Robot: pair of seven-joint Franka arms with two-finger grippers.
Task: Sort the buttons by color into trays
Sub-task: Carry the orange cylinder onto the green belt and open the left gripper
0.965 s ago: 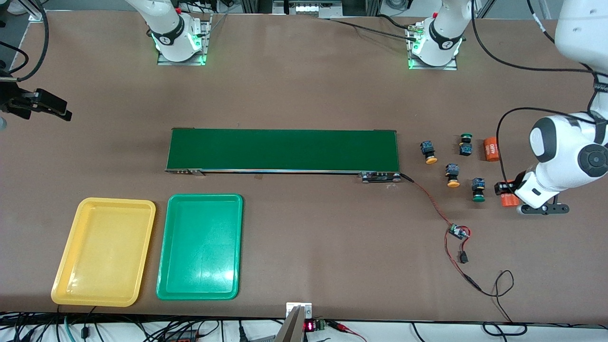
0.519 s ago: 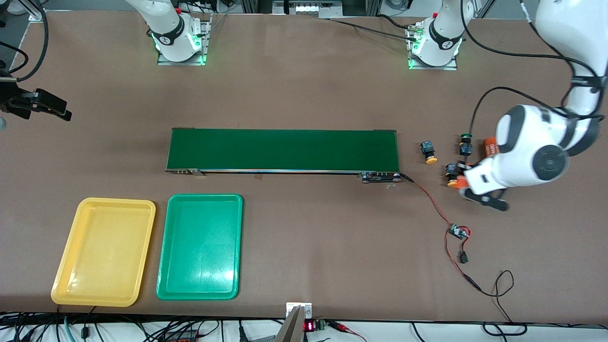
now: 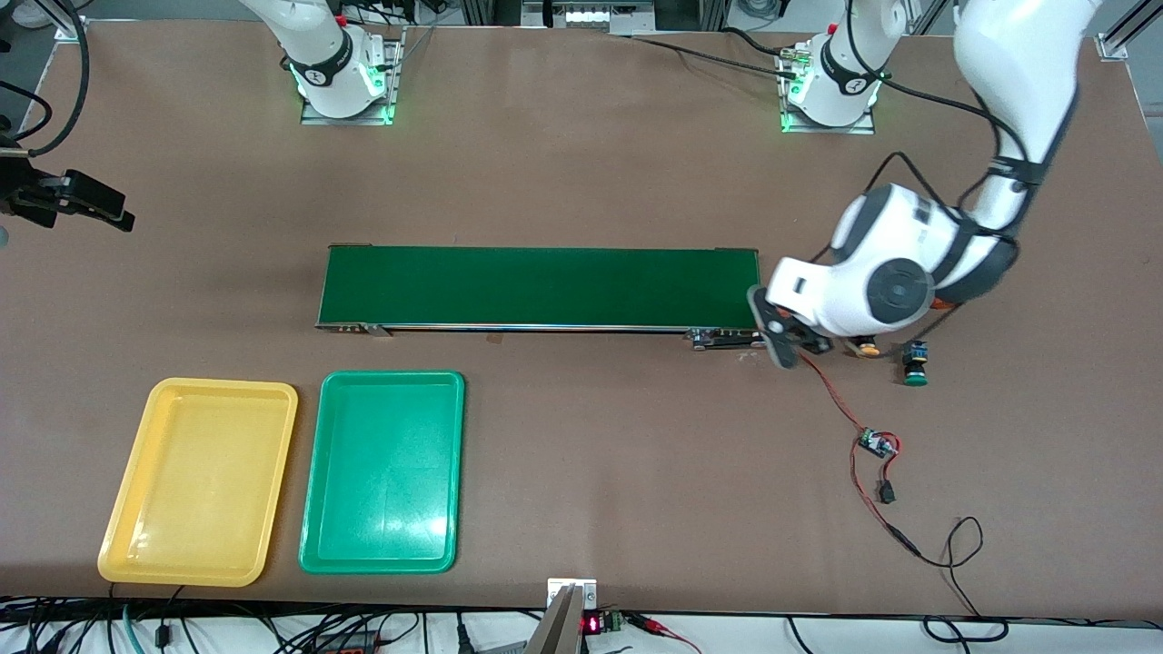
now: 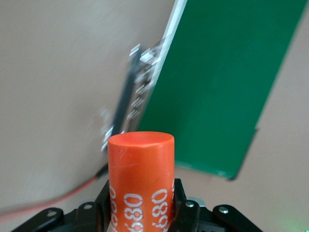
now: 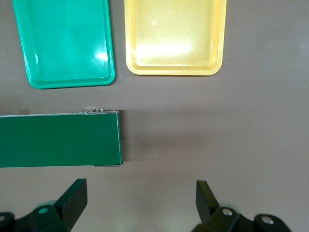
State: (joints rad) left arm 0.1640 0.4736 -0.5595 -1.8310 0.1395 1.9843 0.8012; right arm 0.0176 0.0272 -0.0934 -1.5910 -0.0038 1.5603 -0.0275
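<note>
Left end effector (image 4: 140, 212) grips an orange printed cylinder (image 4: 141, 181) above the dark green conveyor belt's (image 3: 541, 286) end; lower it squarely onto the belt. Right end effector (image 5: 140, 203) waits wide. Green-capped button (image 3: 915, 362) lies nearby; yellow tray (image 3: 195, 481) and green tray (image 3: 382, 472) sit empty near the worktop's front edge.

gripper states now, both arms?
Left gripper: shut on the orange cylinder, over the conveyor belt's end.
Right gripper: open, holding nothing, waiting.

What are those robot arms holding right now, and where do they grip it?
The left gripper holds an orange cylinder with white printing, jaws clamped on its lower sides, at the conveyor belt's end. The right gripper holds nothing.
</note>
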